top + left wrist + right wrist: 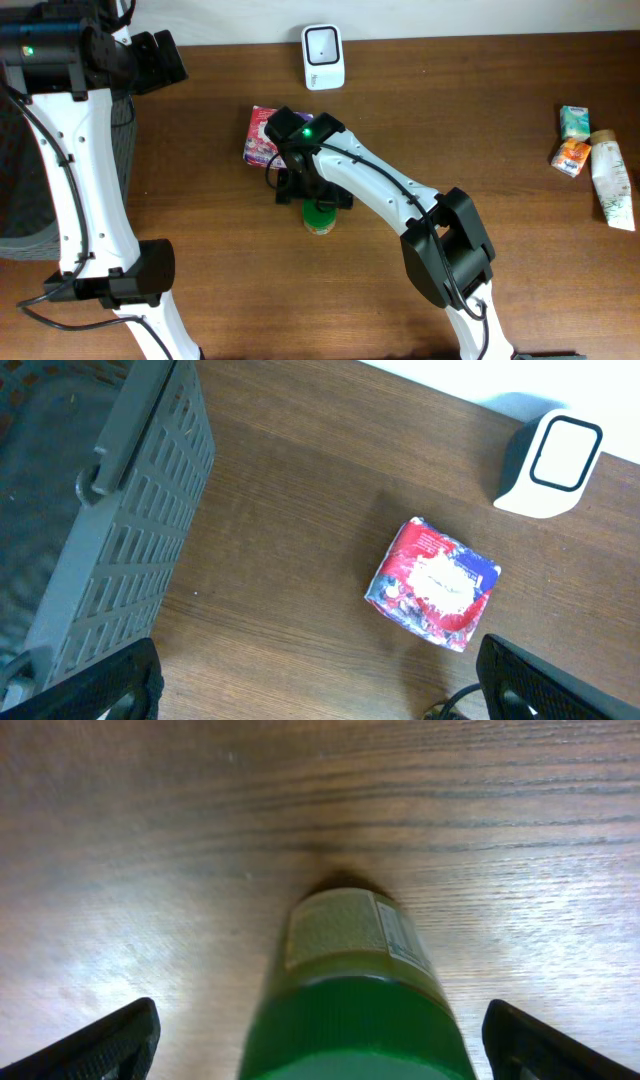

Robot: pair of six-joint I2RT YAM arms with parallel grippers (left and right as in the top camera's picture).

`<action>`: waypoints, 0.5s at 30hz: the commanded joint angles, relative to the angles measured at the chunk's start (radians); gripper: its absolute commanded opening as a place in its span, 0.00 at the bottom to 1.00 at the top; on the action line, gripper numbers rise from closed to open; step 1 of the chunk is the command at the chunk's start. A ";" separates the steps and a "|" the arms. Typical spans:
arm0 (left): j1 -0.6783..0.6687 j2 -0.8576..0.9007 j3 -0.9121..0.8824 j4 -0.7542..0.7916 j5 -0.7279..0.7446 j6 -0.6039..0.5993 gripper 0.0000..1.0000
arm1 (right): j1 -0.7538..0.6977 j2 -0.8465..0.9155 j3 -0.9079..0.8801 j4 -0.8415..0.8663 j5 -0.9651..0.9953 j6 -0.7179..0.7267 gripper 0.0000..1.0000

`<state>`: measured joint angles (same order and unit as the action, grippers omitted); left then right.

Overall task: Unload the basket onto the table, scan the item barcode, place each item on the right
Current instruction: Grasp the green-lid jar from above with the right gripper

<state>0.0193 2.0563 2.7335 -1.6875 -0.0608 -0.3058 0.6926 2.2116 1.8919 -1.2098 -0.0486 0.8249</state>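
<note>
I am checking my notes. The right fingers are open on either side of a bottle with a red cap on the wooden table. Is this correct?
Not the colour: the cap is green, as the right wrist view shows. The right fingers are open on either side of the bottle on the wooden table.

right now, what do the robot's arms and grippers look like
The left arm and right arm are white tubular links joined by blocky black housings, with thin black cables running alongside and a green light glowing near each wrist. The left gripper and right gripper have plain black fingers.
</note>
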 commanded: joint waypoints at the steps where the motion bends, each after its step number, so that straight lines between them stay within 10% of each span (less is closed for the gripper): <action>1: 0.003 -0.019 0.010 0.000 -0.007 0.008 0.99 | -0.006 -0.013 0.016 0.022 -0.003 0.079 0.99; 7: 0.003 -0.019 0.010 0.000 -0.008 0.008 0.99 | -0.006 -0.013 0.016 0.030 -0.079 0.078 0.99; 15: 0.003 -0.019 0.010 0.000 -0.008 0.008 0.99 | -0.006 -0.013 0.016 -0.110 -0.071 0.564 0.99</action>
<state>0.0193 2.0563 2.7335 -1.6871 -0.0608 -0.3058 0.6926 2.2116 1.8938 -1.3197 -0.1219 1.2240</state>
